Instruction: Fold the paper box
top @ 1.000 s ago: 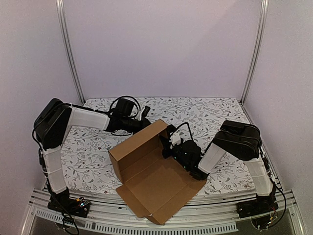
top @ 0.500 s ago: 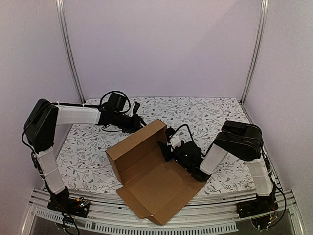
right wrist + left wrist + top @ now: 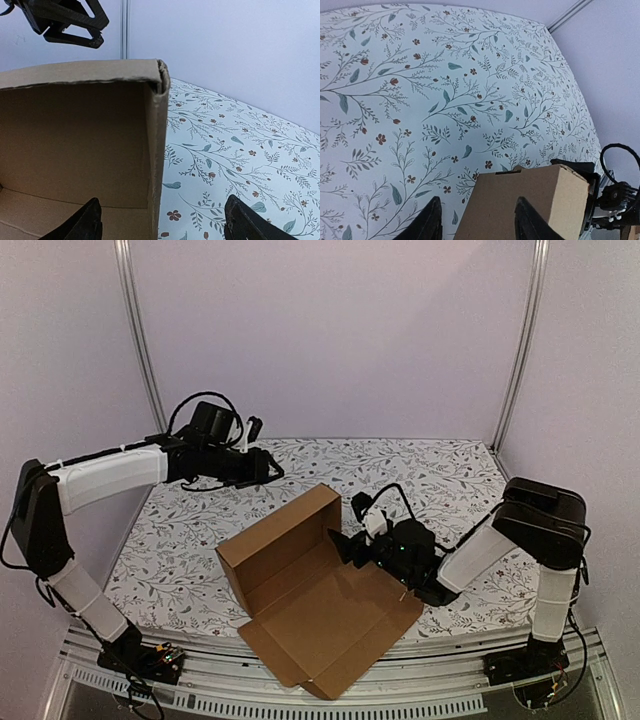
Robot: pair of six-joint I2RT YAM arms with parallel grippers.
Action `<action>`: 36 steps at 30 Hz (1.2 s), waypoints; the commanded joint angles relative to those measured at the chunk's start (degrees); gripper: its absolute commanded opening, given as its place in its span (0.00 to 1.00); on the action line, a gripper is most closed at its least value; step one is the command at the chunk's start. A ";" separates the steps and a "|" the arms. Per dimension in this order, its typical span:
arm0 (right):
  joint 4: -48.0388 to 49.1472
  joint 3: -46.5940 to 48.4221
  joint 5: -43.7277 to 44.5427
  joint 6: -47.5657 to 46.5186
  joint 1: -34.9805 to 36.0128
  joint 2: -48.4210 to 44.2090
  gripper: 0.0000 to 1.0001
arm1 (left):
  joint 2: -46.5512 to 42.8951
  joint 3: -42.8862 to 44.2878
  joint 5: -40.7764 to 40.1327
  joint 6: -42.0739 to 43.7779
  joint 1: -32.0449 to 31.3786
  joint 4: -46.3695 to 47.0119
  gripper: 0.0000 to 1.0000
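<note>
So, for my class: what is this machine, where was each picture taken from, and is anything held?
These are two robot arms bolted at a table's near edge, each ending in a two-finger gripper. The wide picture comes from a fixed camera above and behind them; the other two come from cameras on the wrists, with that arm's own fingers at the bottom. On the flowered tablecloth lies the paper box, brown cardboard, partly folded: walls up at the back, one flap flat in front. The left gripper hovers open behind the box, holding nothing. The right gripper is open too, with the box's right wall between its fingers, not gripped.
</note>
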 commanded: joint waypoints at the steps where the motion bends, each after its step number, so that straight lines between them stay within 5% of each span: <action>1: -14.23 -3.08 -2.31 -0.28 0.24 -8.96 0.93 | -4.73 -1.71 -2.70 0.02 0.22 -2.60 0.50; 11: -66.42 6.46 -3.38 3.58 -0.21 -29.37 0.99 | -15.86 -5.68 -2.92 -1.33 0.11 -5.04 0.63; 14: -80.38 9.57 1.07 10.24 -0.57 -31.87 0.99 | -19.66 -6.07 -3.69 -0.44 0.11 -7.28 0.65; 18: -97.04 14.59 -3.68 14.89 -1.94 -32.45 0.99 | -24.80 -5.80 -5.94 2.26 0.20 -11.07 0.68; 28: -104.31 6.05 -13.07 23.79 -3.76 -41.99 0.98 | -34.18 -7.23 -7.67 9.98 0.29 -16.13 0.70; 36: -106.08 0.84 -24.49 29.08 -5.86 -42.89 0.83 | -37.21 -9.18 -8.08 12.14 0.18 -16.06 0.70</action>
